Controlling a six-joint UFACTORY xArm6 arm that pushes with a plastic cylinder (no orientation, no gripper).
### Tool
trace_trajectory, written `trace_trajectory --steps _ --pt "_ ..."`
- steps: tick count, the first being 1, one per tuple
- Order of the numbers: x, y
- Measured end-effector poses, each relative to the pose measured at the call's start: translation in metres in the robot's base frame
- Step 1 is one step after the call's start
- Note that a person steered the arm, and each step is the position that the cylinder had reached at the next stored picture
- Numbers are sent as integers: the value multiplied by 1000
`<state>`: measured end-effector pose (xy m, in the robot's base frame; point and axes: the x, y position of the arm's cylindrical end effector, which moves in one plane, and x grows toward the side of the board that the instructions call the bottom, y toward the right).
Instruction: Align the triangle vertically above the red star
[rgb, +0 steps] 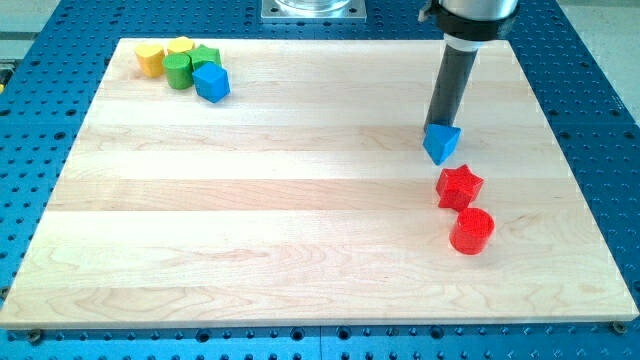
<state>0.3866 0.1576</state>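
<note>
No readable writing; my tip (437, 125) touches the blue triangle (442, 143) at its top edge, red star (459, 187) just below; no gripper fitted

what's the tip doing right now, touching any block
My tip: no gripper, holds nothing; it sits at the top edge of the blue triangle, apparently touching it. The red star lies just below, untouched.

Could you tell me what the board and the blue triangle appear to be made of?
The board looks like pale, matte wood: grain and plank seams show. The blue triangle, touching my tip, has uniform, slightly glossy colour, suggesting painted wood or plastic; I cannot tell which.
</note>
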Motion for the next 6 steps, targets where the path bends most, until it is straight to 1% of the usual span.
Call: trace_trajectory --steps 1,2,3,4,5,6 --pt "8 18" --pt "1 18" --pt "-15 -41" --pt "6 -49" --pt "13 -26" --pt "13 -26"
